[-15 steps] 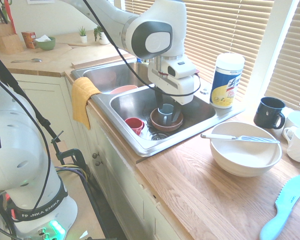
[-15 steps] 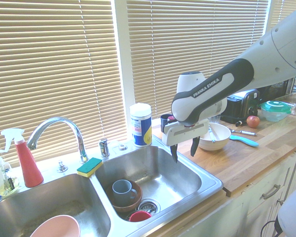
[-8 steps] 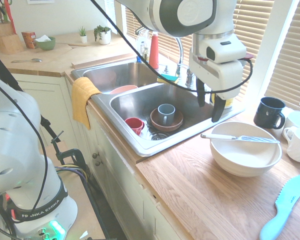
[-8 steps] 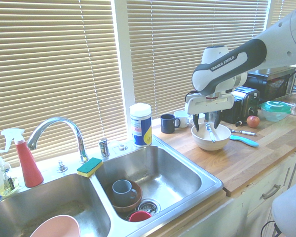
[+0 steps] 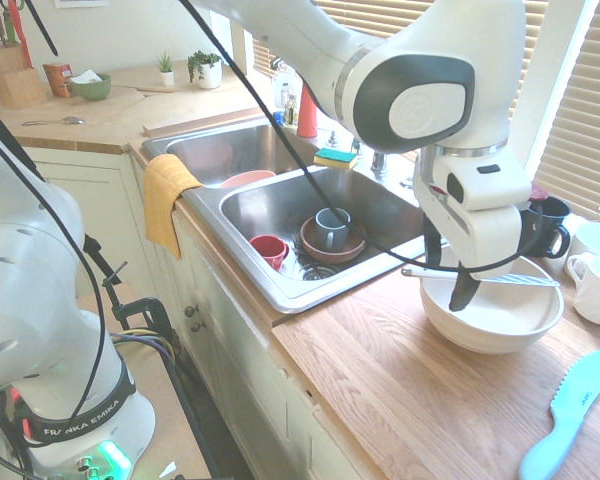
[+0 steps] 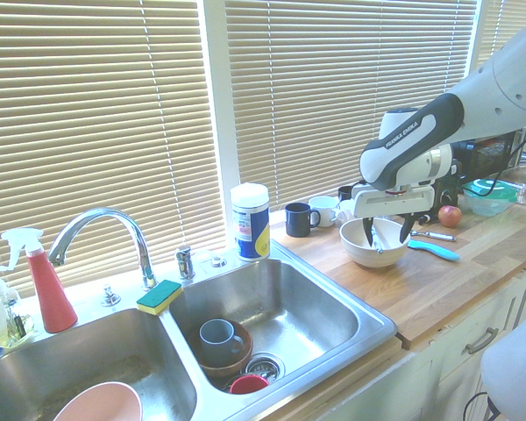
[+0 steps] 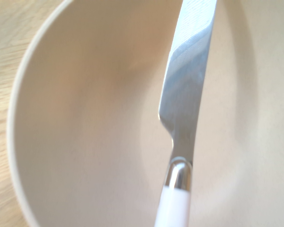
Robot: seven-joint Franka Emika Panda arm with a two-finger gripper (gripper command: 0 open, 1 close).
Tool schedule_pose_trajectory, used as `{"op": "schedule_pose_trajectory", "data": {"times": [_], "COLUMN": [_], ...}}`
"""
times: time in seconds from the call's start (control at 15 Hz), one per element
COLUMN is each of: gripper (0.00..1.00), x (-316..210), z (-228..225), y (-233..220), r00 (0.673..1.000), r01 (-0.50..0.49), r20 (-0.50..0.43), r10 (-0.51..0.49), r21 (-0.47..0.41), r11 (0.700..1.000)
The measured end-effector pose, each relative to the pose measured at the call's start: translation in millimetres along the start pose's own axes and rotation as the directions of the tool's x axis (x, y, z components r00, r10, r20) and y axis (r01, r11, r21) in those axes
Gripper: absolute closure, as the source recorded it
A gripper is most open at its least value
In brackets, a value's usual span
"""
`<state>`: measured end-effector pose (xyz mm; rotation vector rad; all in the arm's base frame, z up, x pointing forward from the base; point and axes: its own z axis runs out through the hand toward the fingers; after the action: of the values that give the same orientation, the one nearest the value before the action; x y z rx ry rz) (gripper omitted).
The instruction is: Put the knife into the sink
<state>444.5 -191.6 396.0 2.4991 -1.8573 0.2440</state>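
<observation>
Lowered pincer [image 6: 388, 237], open above knife [image 7: 187, 99].

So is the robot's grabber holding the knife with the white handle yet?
Gripper: open, holding nothing, its two dark fingers apart over the round cream bowl.

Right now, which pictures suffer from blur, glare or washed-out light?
Wrist view: soft overall, with the wood grain behind the bowl smeared and the knife blade catching pale light; first exterior view: window blinds bright, steel sink shiny; second exterior view: pale, hazy light, bright highlights on the sink rim.
</observation>
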Motion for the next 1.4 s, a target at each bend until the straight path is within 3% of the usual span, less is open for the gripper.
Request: {"op": "schedule_pose_trajectory", "data": {"times": [1.4], "gripper": [1.0], "x": [-3], "z": [-4], "y": [-5], "r00": [0.999], "r01": [0.052], "r20": [-0.007], "r10": [-0.052], "r21": [0.02], "r11": [0.998]}}
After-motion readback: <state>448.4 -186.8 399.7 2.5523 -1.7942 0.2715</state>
